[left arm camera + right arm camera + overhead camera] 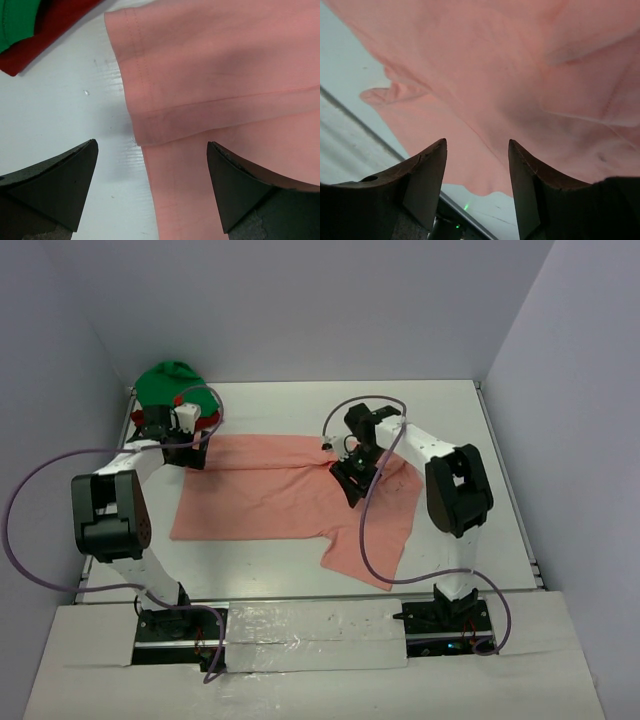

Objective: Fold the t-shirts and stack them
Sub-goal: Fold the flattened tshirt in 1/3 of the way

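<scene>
The salmon-pink t-shirt lies partly folded on the white table, with one part trailing toward the front right. My left gripper stands wide open over the shirt's far-left corner. In the left wrist view that gripper straddles the folded pink hem without touching it. My right gripper is over the shirt's right part. In its own view it is open above rumpled pink cloth, with nothing held. The green t-shirt and the dark red t-shirt are piled at the far left.
The green cloth and the dark red cloth lie just beyond my left gripper. Grey walls close in the table on the left, back and right. A taped strip runs along the near edge between the arm bases.
</scene>
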Controlling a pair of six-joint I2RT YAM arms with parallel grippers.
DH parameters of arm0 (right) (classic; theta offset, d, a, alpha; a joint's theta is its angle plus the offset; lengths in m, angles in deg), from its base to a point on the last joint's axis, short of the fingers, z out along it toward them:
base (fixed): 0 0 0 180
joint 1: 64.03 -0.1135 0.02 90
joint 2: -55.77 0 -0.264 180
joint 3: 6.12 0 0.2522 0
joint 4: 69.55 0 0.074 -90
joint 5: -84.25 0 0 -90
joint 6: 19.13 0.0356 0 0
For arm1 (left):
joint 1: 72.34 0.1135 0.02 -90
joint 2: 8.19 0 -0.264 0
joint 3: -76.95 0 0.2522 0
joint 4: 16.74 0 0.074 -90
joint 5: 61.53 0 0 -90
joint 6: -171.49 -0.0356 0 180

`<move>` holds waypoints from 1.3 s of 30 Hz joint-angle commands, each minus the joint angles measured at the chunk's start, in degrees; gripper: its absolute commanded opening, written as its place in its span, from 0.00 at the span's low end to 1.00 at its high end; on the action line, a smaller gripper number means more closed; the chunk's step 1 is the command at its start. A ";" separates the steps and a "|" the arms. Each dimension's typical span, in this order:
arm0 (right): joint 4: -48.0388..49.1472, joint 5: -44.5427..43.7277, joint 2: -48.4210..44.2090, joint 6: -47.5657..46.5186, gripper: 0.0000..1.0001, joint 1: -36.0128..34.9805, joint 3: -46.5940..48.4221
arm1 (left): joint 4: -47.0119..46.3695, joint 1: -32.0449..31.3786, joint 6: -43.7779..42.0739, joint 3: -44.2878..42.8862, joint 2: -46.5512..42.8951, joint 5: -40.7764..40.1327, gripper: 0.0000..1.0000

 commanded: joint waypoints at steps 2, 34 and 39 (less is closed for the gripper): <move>12.73 -13.97 -8.99 3.54 0.60 0.16 -4.49 | -3.00 0.17 1.99 1.31 -4.46 0.27 0.99; 15.39 2.16 0.04 12.52 0.58 11.15 -3.71 | -6.61 0.17 7.53 4.39 -12.64 1.49 0.99; 16.00 3.83 -0.13 11.55 0.57 11.24 -3.71 | -6.78 0.08 7.62 4.82 -13.08 1.50 0.99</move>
